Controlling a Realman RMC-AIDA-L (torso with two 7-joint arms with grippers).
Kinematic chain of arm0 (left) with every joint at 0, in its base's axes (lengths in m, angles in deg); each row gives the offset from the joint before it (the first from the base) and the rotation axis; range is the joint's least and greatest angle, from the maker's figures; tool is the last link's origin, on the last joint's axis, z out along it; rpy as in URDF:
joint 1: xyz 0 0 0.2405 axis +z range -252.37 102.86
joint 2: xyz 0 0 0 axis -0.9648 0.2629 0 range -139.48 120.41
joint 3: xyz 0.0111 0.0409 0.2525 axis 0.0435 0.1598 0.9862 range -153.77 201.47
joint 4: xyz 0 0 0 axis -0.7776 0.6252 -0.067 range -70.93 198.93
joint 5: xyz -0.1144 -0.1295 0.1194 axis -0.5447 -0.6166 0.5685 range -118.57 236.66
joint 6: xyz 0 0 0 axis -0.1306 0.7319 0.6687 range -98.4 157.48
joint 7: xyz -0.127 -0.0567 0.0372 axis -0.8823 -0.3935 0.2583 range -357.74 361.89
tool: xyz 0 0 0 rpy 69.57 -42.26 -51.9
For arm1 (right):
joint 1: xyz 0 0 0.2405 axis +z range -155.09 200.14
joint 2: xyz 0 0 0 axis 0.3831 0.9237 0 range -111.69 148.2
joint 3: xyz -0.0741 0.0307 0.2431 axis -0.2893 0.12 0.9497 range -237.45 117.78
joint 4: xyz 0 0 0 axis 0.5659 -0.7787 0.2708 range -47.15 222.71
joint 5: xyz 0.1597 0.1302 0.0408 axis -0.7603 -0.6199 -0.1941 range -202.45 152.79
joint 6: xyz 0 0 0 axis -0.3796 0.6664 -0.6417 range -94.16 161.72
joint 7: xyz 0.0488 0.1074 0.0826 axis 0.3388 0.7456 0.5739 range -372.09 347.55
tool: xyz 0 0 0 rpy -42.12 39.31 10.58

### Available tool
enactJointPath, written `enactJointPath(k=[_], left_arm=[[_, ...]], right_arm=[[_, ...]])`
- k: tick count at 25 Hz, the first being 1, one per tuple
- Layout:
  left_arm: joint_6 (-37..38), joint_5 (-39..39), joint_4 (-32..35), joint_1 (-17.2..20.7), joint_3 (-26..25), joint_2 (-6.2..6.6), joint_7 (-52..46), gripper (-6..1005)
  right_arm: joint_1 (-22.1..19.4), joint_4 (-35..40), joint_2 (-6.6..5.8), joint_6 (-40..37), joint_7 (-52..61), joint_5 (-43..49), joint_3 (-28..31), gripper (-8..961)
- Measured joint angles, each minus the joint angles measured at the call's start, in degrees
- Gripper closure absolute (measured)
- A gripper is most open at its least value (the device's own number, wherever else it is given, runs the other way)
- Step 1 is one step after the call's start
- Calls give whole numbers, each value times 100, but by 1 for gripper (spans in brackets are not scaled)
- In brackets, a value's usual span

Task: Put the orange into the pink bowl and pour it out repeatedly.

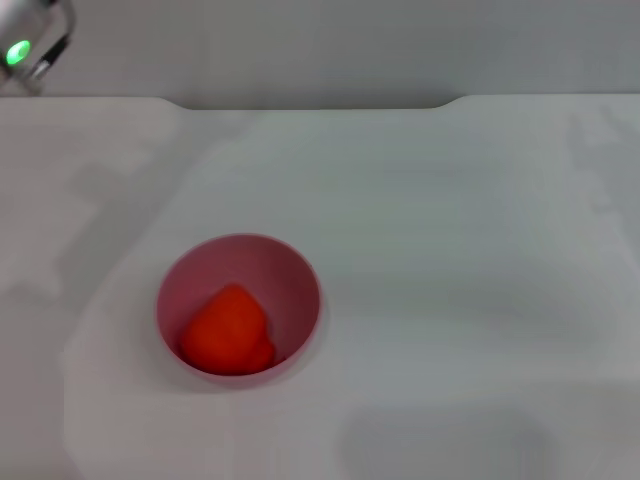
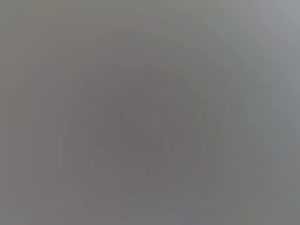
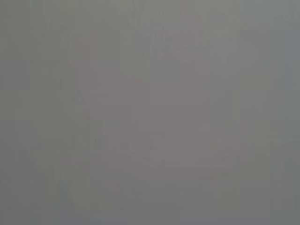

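**A:** Head view first: where does everything sit?

**B:** The pink bowl [image 1: 238,305] stands upright on the white counter [image 1: 450,250], in the lower left of the frame. The orange [image 1: 228,331] lies inside it, resting toward the near wall. So the putting-in half looks done; my guess is that a pour comes next.

**A:** And the tools?

**B:** Only a bit of silver hardware with a green light, the left arm [image 1: 30,45], shows in the upper left corner of the frame, well apart from the bowl. Neither tool appears in this view, so I cannot tell how far open either one is, or whether it holds anything. Nothing touches the bowl or the fruit.

**A:** Which arm is nearer, then?

**B:** I'd judge the left. The bowl lies left of centre, and the visible arm piece sits on that same side, up and away from it. From that corner, the bowl lies toward the lower right. The right arm is out of frame altogether. The bowl is round, so it has no long axis to line up with; any point on the rim would serve.

**A:** Left wrist view?

**B:** Plain grey haze. No tool, bowl or orange can be made out.

**A:** Right wrist view?

**B:** The same: featureless grey, perhaps a faint pinkish tinge, too vague to call anything.
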Motion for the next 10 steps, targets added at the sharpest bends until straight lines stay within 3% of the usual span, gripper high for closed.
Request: enactJointPath(k=[5, 10], left_arm=[[427, -1489, -403, 633, 139, -5, 994, 197], [468, -2160, -578, 1020, 508, -2, 1902, 197]], right_arm=[[4, -6, -2, 290, -726, -1, 61, 451], [114, -27, 37, 588, -1557, -12, 67, 451]])
